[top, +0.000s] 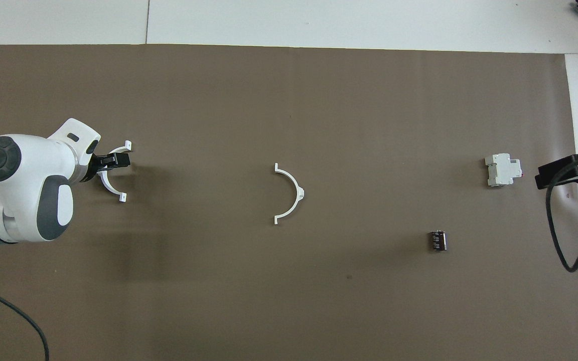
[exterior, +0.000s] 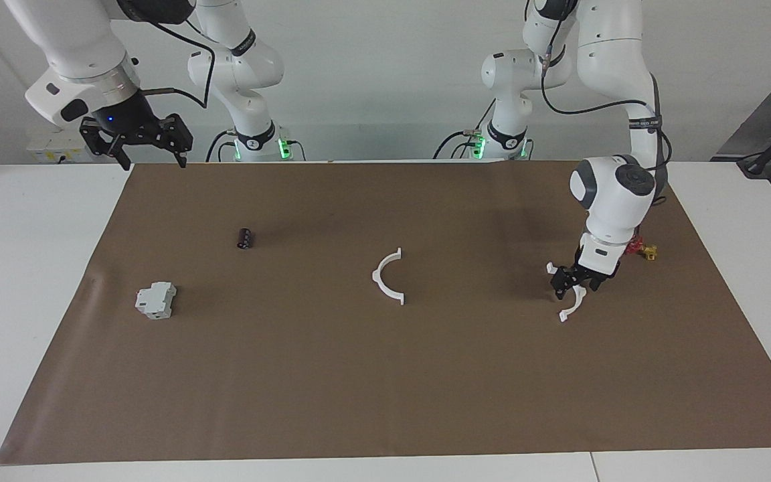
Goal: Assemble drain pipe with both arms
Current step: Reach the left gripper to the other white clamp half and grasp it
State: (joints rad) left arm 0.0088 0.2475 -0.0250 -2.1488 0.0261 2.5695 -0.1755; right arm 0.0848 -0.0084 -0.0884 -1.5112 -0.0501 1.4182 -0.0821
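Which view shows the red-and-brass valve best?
The facing view: the red-and-brass valve pokes out beside the left arm's wrist, near the left gripper. In the overhead view that arm covers it entirely.

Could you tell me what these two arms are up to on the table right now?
The left gripper is down at a white half-ring at its end of the brown mat, straddling it; whether it grips yet is unclear. The matching half-ring lies alone mid-mat, so nothing is joined yet. The right gripper waits, raised and open, above its corner.
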